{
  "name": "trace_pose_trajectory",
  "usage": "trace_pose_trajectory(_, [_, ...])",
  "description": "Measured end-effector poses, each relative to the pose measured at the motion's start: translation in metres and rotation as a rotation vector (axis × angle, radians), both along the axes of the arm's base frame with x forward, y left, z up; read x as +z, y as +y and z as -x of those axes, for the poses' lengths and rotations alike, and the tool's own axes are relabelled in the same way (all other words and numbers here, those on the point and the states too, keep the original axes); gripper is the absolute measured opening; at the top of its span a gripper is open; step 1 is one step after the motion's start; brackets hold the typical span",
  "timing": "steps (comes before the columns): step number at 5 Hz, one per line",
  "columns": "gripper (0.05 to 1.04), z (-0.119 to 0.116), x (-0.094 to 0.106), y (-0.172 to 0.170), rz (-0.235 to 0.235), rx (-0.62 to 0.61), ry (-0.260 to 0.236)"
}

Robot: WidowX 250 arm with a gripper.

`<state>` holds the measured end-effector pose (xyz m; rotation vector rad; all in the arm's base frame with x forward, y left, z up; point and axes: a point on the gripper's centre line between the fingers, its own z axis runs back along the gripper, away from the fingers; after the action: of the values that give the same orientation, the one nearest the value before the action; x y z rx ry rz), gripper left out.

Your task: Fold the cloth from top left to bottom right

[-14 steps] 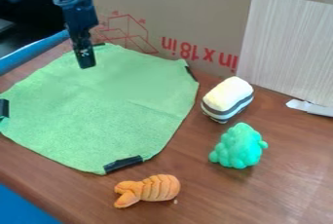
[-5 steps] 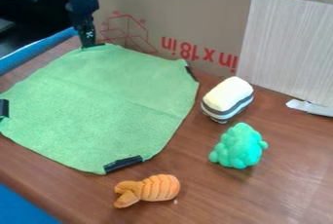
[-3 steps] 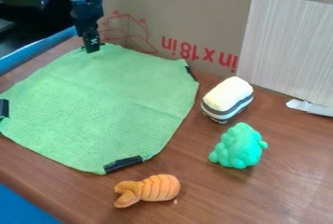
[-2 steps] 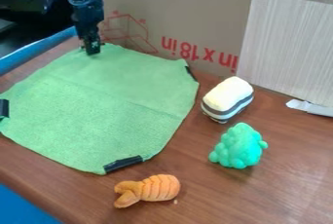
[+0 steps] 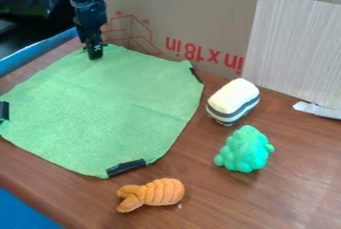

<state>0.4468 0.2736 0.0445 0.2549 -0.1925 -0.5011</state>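
Slightly lower in the camera view than a moment ago, the black pincer hangs upright over the far corner of the green cloth, at upper left. Whether it is apart, together or clamped on the cloth, I cannot tell.

The cloth lies spread out and unfolded across the left half of the brown wooden counter, with a faint crease across its middle. Black strips mark its left, near and right corners.

Right of the cloth, apart from it, sits a white block with dark stripes; nearer the camera is a bumpy green toy. An orange toy lies just beyond the cloth's near corner. Cardboard stands behind.
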Motion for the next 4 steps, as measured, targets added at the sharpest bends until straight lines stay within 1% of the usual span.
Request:
trace_pose_trajectory(1, [0.701, 0.0001, -0.0032, 0.0002, -0.001, 0.024, -0.005])
trace_pose_trajectory(2, [0.415, 0.0017, -0.0056, -0.0042, 0.005, 0.03, -0.009])
trace_pose_trajectory(3, [0.182, 0.0017, -0.0059, -0.005, 0.006, 0.032, -0.016])
trace_pose_trajectory(4, [0.086, 0.0037, -0.0063, -0.0062, 0.011, 0.025, -0.015])
